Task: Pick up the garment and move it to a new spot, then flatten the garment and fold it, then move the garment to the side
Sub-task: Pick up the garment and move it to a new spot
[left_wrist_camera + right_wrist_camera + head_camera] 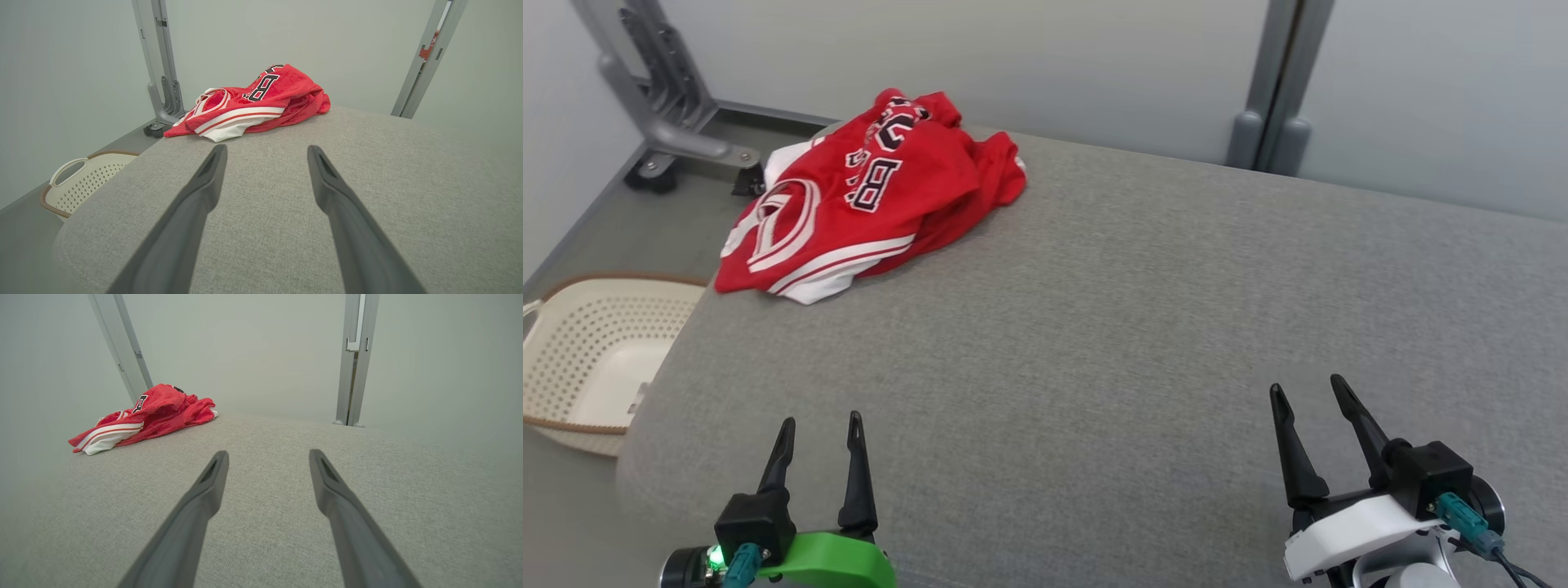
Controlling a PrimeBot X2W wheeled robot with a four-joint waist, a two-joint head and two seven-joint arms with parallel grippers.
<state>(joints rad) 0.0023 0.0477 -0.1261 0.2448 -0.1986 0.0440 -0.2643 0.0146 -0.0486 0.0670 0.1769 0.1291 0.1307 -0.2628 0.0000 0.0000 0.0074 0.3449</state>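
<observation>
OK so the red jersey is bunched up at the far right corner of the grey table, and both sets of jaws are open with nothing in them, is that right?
Not quite. The red jersey is bunched up at the far left corner of the grey table, not the far right, as the head view shows. The rest holds: both sets of jaws are open with nothing in them.

Soft even light, wide-angle edge distortion
</observation>
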